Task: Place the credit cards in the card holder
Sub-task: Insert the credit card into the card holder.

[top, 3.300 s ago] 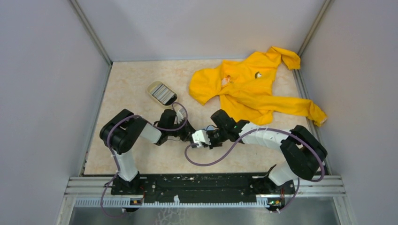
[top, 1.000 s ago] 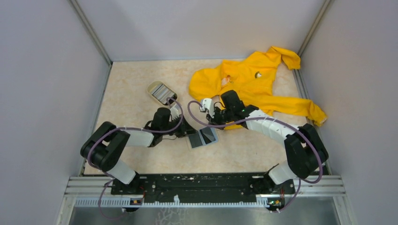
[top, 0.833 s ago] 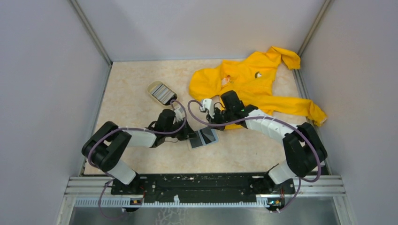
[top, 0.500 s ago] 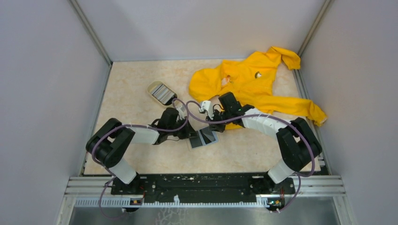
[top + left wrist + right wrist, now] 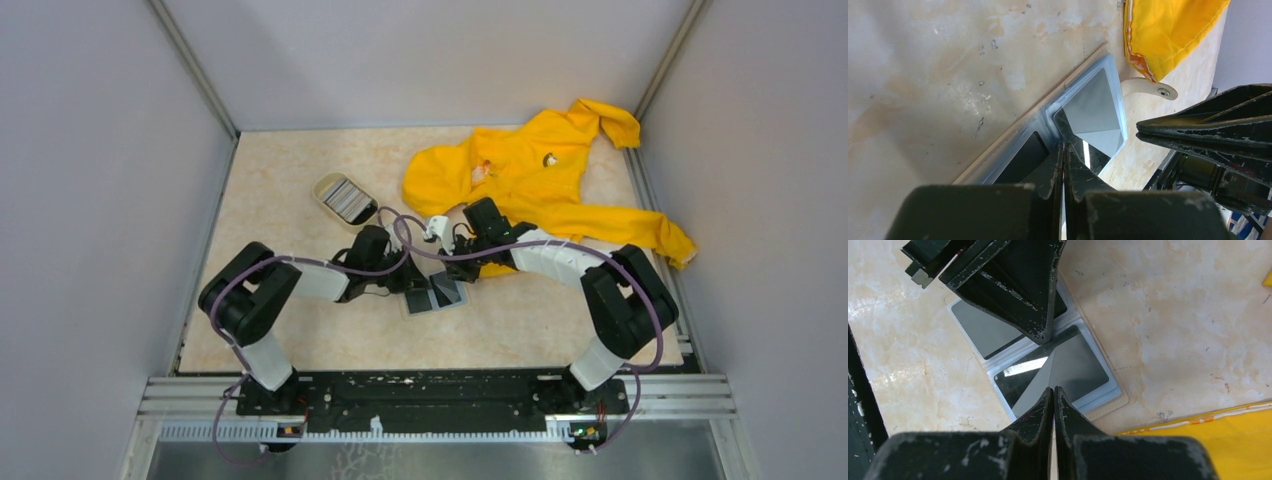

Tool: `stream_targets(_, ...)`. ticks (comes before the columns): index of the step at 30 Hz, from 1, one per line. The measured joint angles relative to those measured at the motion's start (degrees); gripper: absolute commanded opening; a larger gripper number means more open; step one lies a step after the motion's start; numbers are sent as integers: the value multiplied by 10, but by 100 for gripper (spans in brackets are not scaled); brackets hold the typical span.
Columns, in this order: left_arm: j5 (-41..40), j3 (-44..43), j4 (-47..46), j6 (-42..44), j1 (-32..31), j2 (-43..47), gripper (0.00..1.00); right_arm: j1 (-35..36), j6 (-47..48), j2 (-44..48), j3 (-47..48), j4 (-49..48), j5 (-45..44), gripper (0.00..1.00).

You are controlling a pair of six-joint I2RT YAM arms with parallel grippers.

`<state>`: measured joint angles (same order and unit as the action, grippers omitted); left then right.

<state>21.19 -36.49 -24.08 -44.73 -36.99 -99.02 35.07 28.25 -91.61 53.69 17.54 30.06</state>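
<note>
Grey walls enclose a beige marbled tabletop (image 5: 290,170). A crumpled yellow garment (image 5: 540,170) fills its far right corner. Two black-and-white arms reach in from the near edge and meet at the middle. A small oval dish (image 5: 344,198) sits a little left of centre, just beyond the left claw; its contents are too small to make out.

Between the arms, the card holder (image 5: 434,297) lies open and flat, with two clear sleeves side by side. The dark grey card (image 5: 1068,365) lies flat in the left sleeve and looks seated within its pale border. The right half shows a paler grey-blue card (image 5: 980,330) beside a darker patch, and whether that one is fully pushed in cannot be told.

The left claw (image 5: 1063,150) and right claw (image 5: 1053,390) are both pinched closed, with no card seen between their fingers, and point at the holder's middle fold.

The task looks nearly finished. What seems left is seating the paler card, if needed.
</note>
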Motion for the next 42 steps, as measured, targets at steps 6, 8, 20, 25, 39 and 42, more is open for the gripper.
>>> stream_targets(6, 17, -9, -13, -3, 0, -15, 7, 0, 0, 0, 0, 0, 0, 1)
stream_targets(8, 20, -12, -14, -4, 0, -17, 9, 0, 0, 0, 0, 0, 0, 3)
stream_targets(20, 45, 25, -132, -27, 0, -14, 20, -27, -4, 14, 1, 11, 29, 10)
stream_targets(25, 14, 77, -154, -7, 0, 82, 28, -66, -4, 90, -1, 7, 67, 32)
stream_targets(39, -107, 201, -178, 87, 10, 378, 97, -103, -116, 154, -24, -50, 210, 56)
stream_targets(42, -60, 225, -225, 51, 11, 355, 89, -103, -174, 144, -57, -91, 201, 50)
